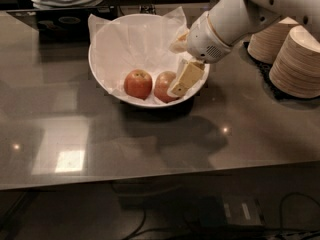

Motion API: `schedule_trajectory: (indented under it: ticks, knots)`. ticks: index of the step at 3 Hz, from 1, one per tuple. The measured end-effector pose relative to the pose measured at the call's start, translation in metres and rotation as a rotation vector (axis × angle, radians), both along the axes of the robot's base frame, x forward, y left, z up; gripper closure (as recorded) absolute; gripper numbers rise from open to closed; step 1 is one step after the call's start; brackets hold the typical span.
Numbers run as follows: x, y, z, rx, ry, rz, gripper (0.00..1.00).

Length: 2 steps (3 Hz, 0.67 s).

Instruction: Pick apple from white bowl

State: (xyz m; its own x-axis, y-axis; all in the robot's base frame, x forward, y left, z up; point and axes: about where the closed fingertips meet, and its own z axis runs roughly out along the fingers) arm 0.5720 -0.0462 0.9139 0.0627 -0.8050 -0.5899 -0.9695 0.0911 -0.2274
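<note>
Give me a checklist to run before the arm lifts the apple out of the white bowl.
1. Target apple in white bowl: ok, on its paper lining, right side.
2. Robot gripper at apple: ok, down inside the bowl against the apple's right side.
3. Other, redder apple out of the way: ok, it sits to the left.
4. Target apple off the lining: not ok, it rests there.
5. Robot arm clear of plate stacks: cannot tell.
</note>
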Motion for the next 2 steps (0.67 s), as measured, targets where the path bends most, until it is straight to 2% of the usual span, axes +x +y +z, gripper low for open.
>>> schedule_trajectory:
  ticks: [1,2]
  knots:
    - [0.0047,0.0075,-0.0152,-0.004,0.036,-0.003,0.33]
    - [0.0063,0.0071,-0.0207,-0.006,0.049,-0.018,0.3]
